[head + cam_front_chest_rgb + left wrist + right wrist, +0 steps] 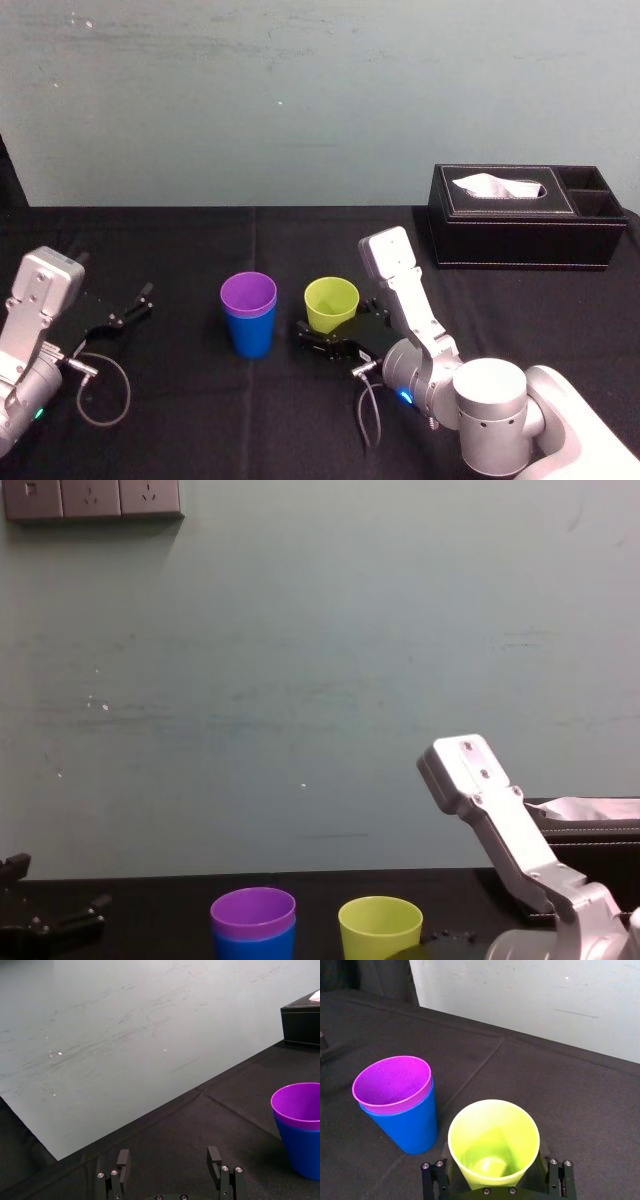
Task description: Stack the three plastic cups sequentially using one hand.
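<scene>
1. Found purple cup (248, 293) nested in blue cup (250, 333), upright left of centre on the black table (180, 250).
2. Found green cup (331, 303) upright just right of that pair, near but apart.
3. Caught right gripper (493, 1170) low at centre, jaws spread either side of the green cup's base.
4. Noted left gripper (168, 1157) parked at left edge, jaws apart, holding nothing, well clear of the cups.
5. Noted tissue box (520, 225) at upper right.
</scene>
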